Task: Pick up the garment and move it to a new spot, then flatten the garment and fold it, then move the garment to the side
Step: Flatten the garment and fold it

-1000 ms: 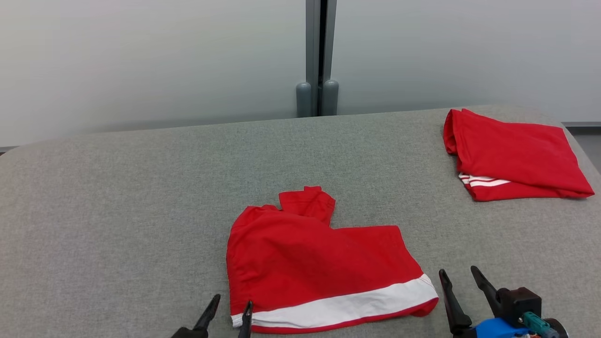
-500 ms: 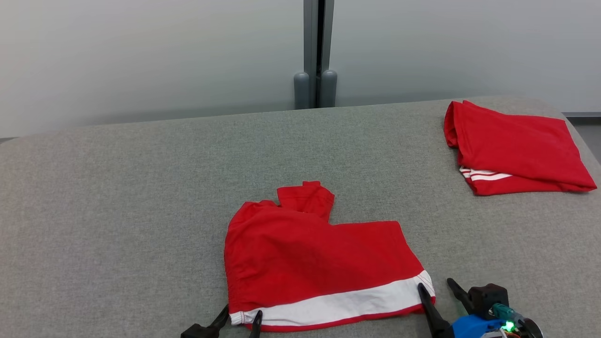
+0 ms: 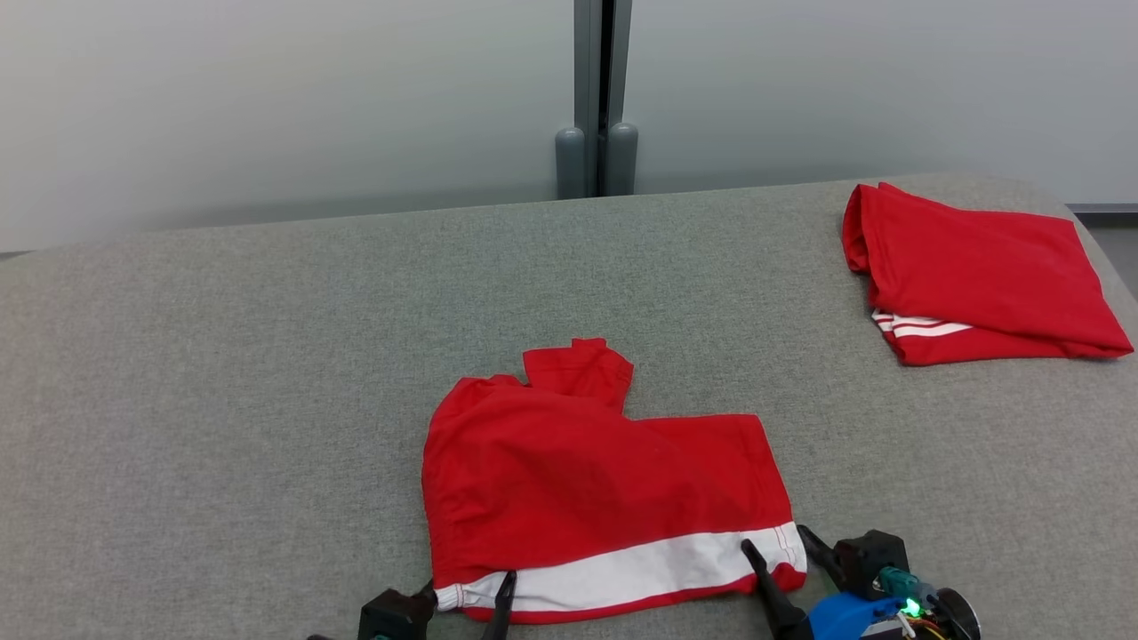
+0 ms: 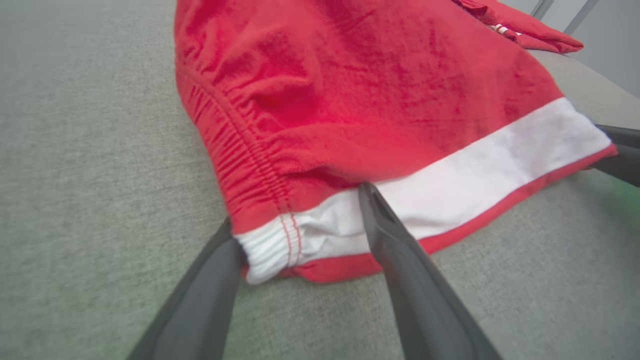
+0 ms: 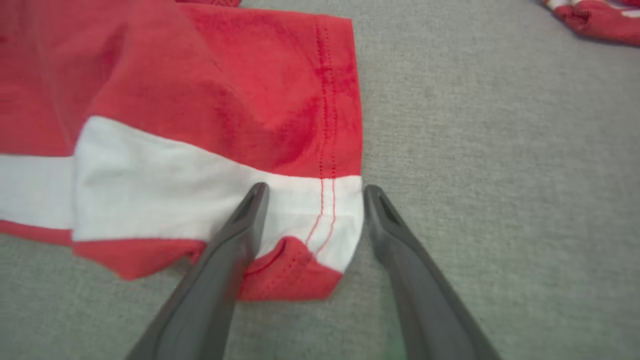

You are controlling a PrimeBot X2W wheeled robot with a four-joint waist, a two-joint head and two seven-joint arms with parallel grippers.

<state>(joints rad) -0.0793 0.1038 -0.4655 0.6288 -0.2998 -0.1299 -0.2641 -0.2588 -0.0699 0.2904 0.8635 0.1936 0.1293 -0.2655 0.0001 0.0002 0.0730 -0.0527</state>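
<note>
Both grippers have been advanced to the near corners of the garment (image 3: pixel 587 480), lying on the table (image 3: pixel 222 400). Left gripper (image 3: pixel 469 587) and right gripper (image 3: pixel 773 537) are spread wide, nothing held. If closed shallowly, a corner could be pushed away or slip.

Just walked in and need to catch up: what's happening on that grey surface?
A two-armed robot is working on a red garment with a white band, lying on the grey padded surface. Its left gripper and right gripper are both open, each straddling one near corner of the white-banded edge. Nothing is clamped yet. A second red garment lies folded at the far right.
</note>
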